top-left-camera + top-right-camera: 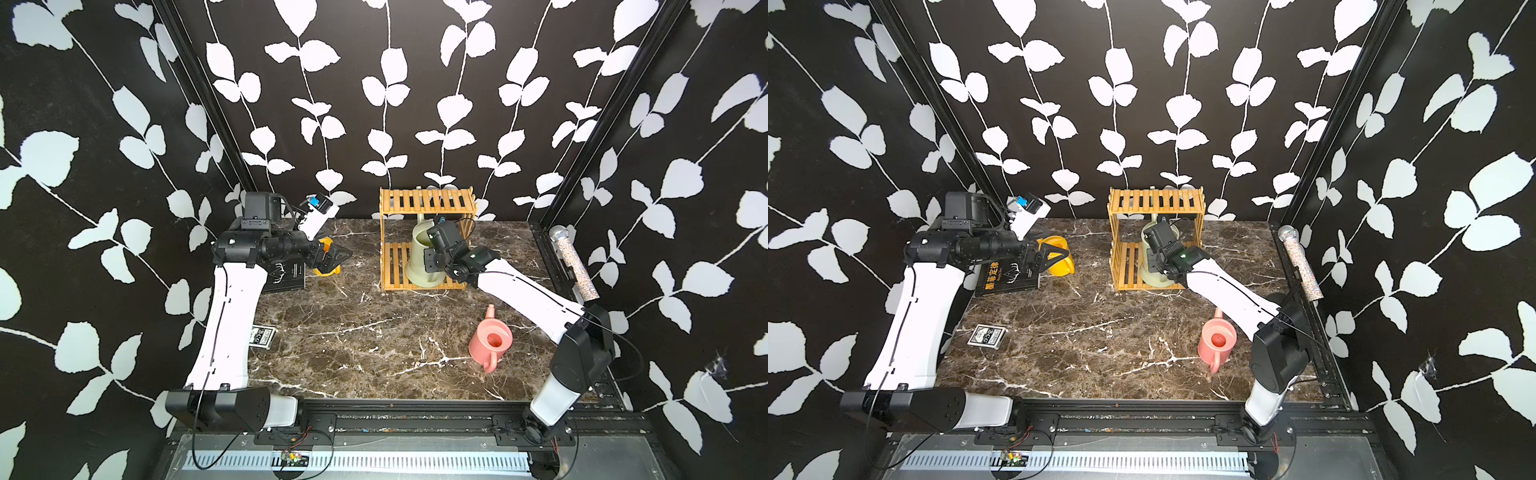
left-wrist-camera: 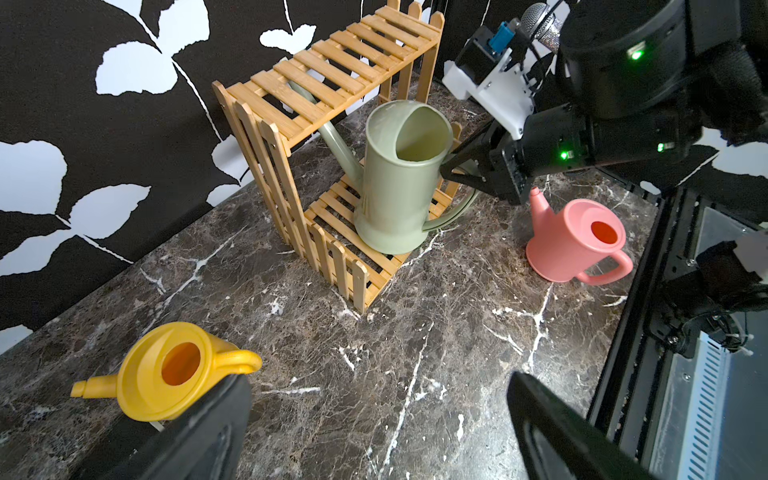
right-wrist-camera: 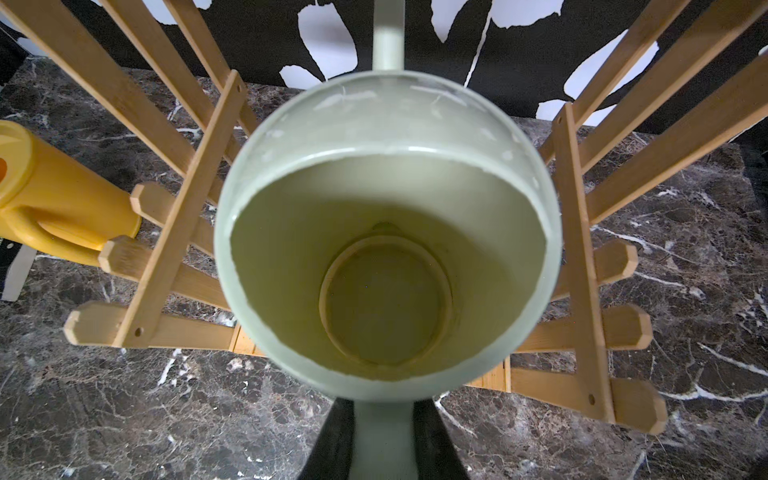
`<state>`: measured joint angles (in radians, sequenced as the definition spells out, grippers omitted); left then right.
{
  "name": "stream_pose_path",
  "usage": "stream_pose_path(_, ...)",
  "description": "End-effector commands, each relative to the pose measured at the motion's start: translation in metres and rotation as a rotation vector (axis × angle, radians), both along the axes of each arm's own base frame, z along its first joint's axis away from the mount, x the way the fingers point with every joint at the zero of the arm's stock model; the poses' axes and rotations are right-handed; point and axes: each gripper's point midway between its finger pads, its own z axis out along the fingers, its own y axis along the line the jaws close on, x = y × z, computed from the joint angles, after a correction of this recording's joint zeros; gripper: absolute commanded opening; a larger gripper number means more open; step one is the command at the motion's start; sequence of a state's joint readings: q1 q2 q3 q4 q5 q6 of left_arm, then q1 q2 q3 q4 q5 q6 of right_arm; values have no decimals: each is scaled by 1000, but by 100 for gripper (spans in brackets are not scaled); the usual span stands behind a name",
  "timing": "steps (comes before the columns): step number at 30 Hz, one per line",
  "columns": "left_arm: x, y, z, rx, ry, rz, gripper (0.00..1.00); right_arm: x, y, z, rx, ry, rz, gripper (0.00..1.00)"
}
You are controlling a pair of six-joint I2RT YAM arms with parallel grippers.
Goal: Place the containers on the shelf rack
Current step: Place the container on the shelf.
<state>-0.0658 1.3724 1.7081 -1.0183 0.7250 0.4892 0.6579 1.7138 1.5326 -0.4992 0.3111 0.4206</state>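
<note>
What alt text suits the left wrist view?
The right gripper is shut on the handle of the green watering can, set on the lower tier of the shelf rack. The yellow can and pink can stand on the marble table.

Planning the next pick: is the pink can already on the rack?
No, the pink can stands on the marble tabletop, apart from the shelf rack.

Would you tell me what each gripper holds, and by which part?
Right gripper grips the green watering can by its handle; left gripper, jaws open, holds nothing.
</note>
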Motion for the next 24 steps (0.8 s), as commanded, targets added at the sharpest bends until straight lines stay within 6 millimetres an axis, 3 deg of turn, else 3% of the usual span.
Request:
stream_pose_path(1, -10, -3, 8, -21, -24, -16, 99, 18, 5, 29, 71, -96, -36, 0)
stream_pose_path(10, -9, -3, 8, -21, -25, -17, 98, 23, 6, 19, 72, -82, -44, 0)
stream_pose_path(24, -9, -4, 8, -22, -23, -18, 98, 25, 15, 25, 90, -57, -13, 0)
